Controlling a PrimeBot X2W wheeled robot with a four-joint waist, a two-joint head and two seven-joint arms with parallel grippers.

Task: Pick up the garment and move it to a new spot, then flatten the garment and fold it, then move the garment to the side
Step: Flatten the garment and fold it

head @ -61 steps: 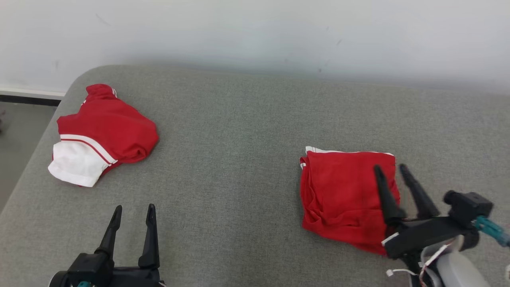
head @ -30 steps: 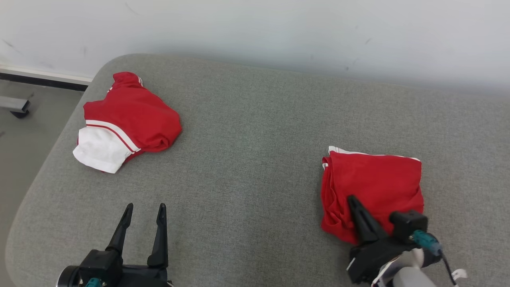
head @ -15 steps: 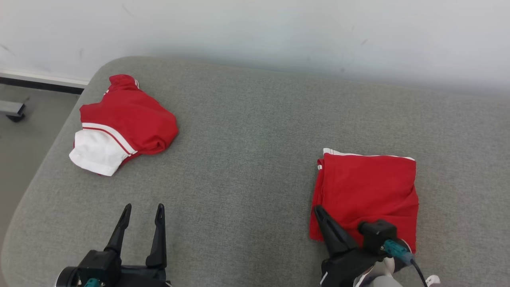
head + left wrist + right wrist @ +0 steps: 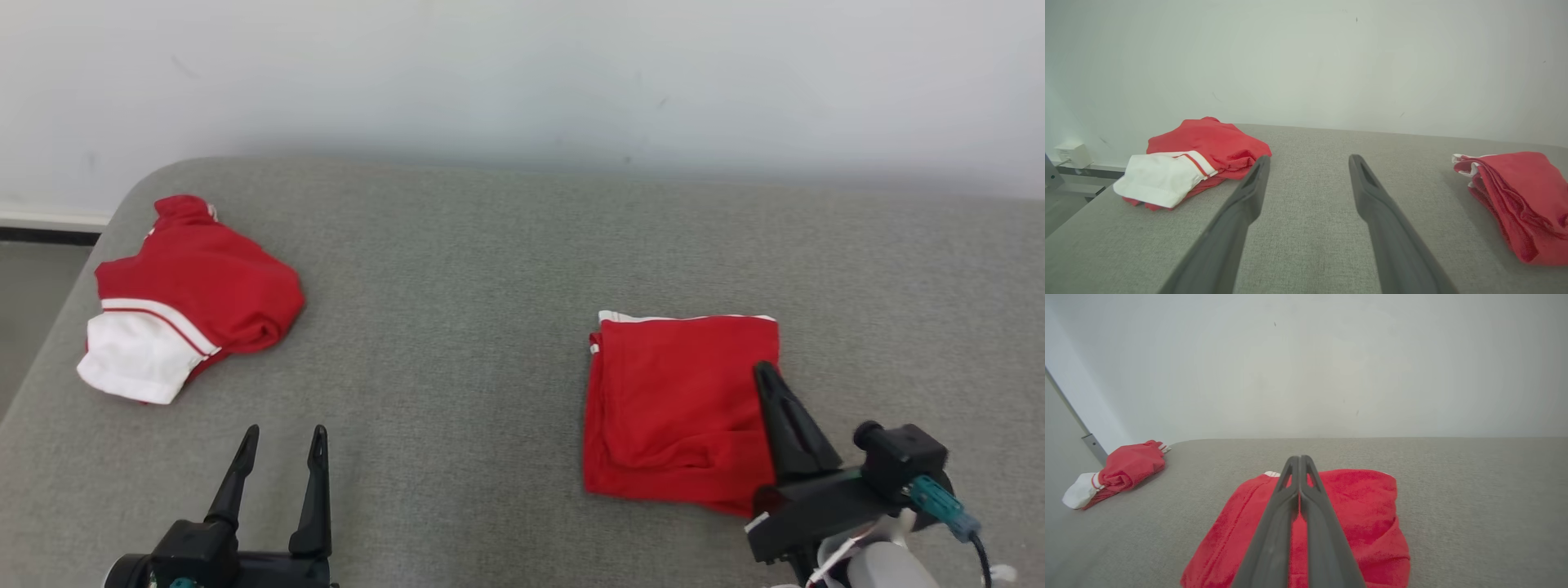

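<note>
On the right half of the grey cushioned surface (image 4: 457, 343), the folded red garment (image 4: 678, 408) is lying flat as a rough rectangle. Its long axis is running from the robot's side toward the white wall (image 4: 522, 73). The white-trimmed edge is facing the wall, and the stacked fold edges are showing along its left side. Near its front edge the cloth is bunching into a few soft creases.

Two garments are lying on the surface in all. The second one, a crumpled red-and-white garment (image 4: 188, 298), is sitting well apart near the far left corner, with its white panel pointing toward the left edge.

Two tools are showing. The right tool (image 4: 766, 377) is holding its two dark fingers pressed together with nothing between them. It is pointing toward the wall, with its tip over the right part of the folded garment; whether it is touching the cloth cannot be told. The left tool (image 4: 283, 433) is hovering over bare surface at the near left, its fingers standing apart and empty, pointing toward the wall between the two garments.
</note>
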